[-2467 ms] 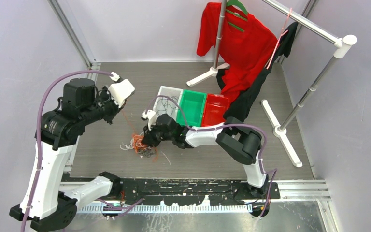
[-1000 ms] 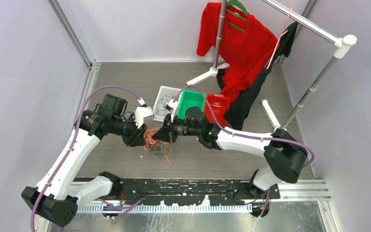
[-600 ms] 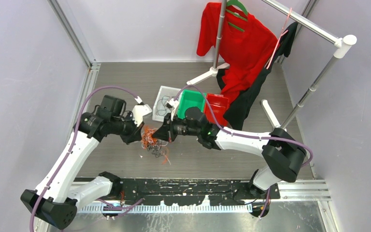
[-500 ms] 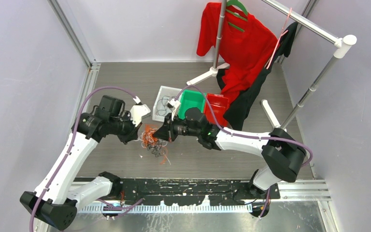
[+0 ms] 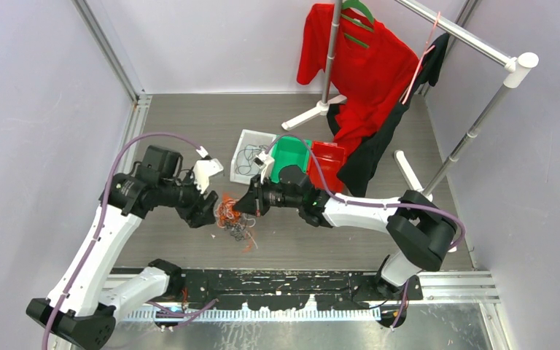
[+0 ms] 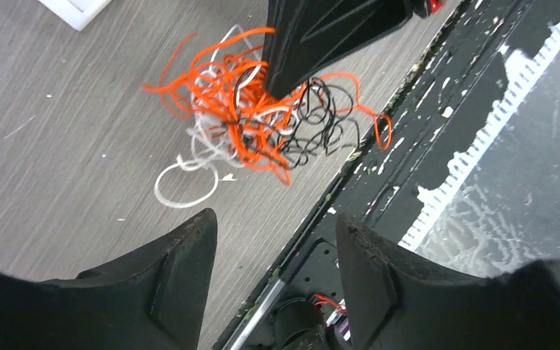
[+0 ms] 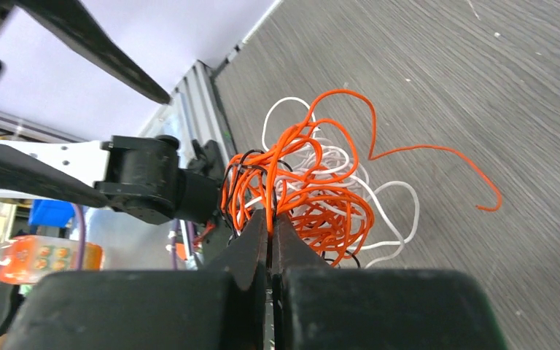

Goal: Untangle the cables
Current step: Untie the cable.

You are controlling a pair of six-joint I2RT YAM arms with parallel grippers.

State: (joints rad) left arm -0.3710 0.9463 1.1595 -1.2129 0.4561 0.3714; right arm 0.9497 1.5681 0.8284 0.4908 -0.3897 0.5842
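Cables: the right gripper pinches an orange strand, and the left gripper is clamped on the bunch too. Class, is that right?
No. The left wrist view shows the left gripper open, short of the cables, holding nothing. The right gripper does pinch an orange strand.

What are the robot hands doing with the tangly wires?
Right gripper shut on wires. Left gripper open, just short of them. Wires mostly in one knot. Bins stand side by side.

bins (image 5: 292,162), red shirt (image 5: 357,69), rack (image 5: 474,124)
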